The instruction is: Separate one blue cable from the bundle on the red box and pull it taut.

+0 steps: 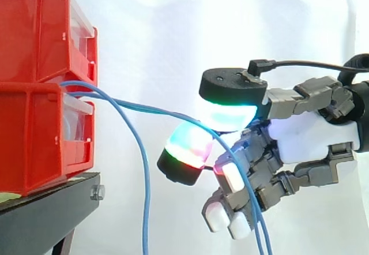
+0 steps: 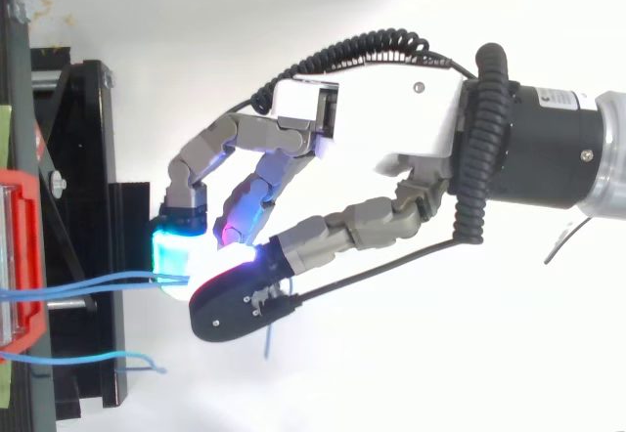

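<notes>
Nearest in the side view, the hand [image 1: 311, 131] reached in from the right at about the height of the seam between the two bins. Its thumb pad, glowing cyan and green, pressed down from above, and a finger pad [image 1: 187, 149] glowing red and green met it from below. Between them the hand was clamped on the blue cable [image 1: 144, 108]. The other fingers curled downward beneath the palm, with white and red tips.

From that pinch the blue cable ran left and slightly upward as two strands lying close together, nearly straight, to the front of the red bins [image 1: 34, 47]. It entered them at the gap between the upper bin and the lower one. Behind the pinch, blue strands dropped past the curled fingers and out of the bottom edge.

A hanging blue strand [image 1: 147, 197] left the same gap, arched over and fell slack between the bins and the hand, well clear of the fingers. From above, the paired strands [image 2: 98, 283] crossed the black stand [image 2: 83, 158] to the cyan pad, and a separate loose strand lay beside them nearer the bottom edge, ending in a small bend.

The bins were stacked one on the other on the black stand, which served as the counter. The white curtain [image 1: 173, 30] hung behind everything.
</notes>
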